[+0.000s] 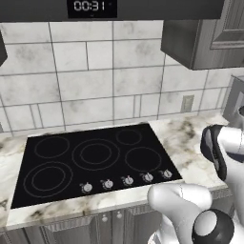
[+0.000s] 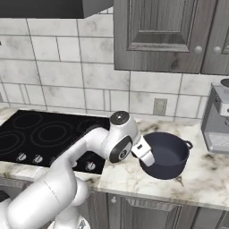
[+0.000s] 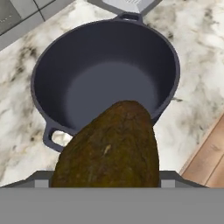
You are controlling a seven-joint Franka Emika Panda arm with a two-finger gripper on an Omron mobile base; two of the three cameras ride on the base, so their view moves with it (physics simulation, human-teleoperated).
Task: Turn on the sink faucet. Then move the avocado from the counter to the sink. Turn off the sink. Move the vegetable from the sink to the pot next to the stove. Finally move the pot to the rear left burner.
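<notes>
Marble counter point(image 2: 197, 179) under grey cabinets, black stove point(image 1: 90, 162) to the left. You've got the avocado point(image 3: 111, 146) between the fingers of the gripper point(image 2: 147, 157), spread wide around it, hanging over the near rim of the pot point(image 2: 166, 154). It's likely light, firm and rough-skinned, so it may roll; hold it across the middle. The pot looks empty, sitting right of the stove.
</notes>
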